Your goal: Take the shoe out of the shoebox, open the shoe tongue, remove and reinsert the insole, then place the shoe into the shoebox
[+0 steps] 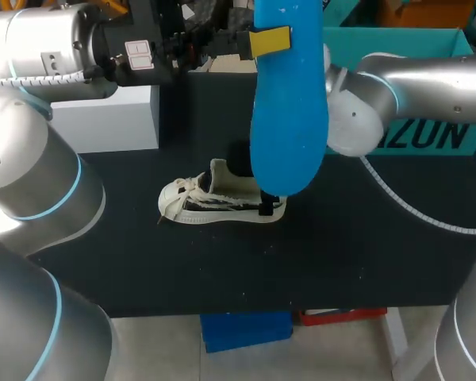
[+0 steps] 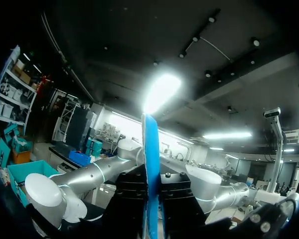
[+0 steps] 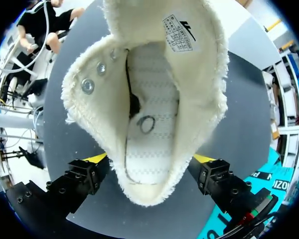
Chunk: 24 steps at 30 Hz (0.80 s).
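- Shoe (image 1: 222, 202) mouth gapes wide under my right gripper (image 3: 150, 158); the tongue is folded back and the way into the opening is free.
- My fingers (image 3: 99, 158) press both heel sides, so those flanks are taken.
- Insole (image 1: 289, 103) hangs upright in my left gripper (image 2: 151, 199), high over the heel end, barring a straight drop there.
- White box (image 1: 103, 119) back left and shoebox (image 1: 397, 48) back right stand well apart from the shoe.
- Bare table (image 1: 341, 262) lies along the shoe's near side and toe: passage there.
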Tool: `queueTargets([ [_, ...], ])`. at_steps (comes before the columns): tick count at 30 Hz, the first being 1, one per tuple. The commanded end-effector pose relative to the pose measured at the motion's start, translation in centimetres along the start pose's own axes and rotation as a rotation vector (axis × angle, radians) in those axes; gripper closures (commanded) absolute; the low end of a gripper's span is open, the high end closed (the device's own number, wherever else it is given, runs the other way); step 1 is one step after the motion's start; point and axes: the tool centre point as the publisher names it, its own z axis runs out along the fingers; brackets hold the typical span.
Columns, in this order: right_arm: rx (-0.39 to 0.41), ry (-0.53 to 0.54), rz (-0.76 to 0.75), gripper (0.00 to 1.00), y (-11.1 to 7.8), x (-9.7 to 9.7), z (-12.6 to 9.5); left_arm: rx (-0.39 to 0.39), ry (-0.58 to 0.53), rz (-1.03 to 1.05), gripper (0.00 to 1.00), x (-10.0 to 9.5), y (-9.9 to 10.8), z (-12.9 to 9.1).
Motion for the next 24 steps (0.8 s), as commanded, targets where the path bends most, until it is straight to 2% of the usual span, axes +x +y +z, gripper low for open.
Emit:
queueTargets([
  [1, -0.188, 0.011, -0.017, 0.0, -1.2, 0.1, 0.3, 0.001, -0.002, 0.001, 1.0, 0.0, 0.0, 0.1],
  [2, -0.168, 0.023, -0.023, 0.0, -1.2, 0.1, 0.3, 0.001, -0.002, 0.001, 1.0, 0.0, 0.0, 0.1],
  [3, -0.182, 0.026, -0.032, 0.0, -1.2, 0.0, 0.4, 0.001, -0.002, 0.001, 1.0, 0.0, 0.0, 0.1],
  [9, -0.345, -0.005, -0.013, 0.0, -1.2, -0.2, 0.7, 0.001, -0.002, 0.001, 1.0, 0.0, 0.0, 0.1],
  [16, -0.467, -0.028, 0.009, 0.0, -1.3, -0.3, 1.0, 0.001, -0.002, 0.001, 1.0, 0.0, 0.0, 0.1],
  [24, -0.613, -0.008, -0.008, 0.0, -1.2, -0.3, 1.3, 0.001, -0.002, 0.001, 1.0, 0.0, 0.0, 0.1],
])
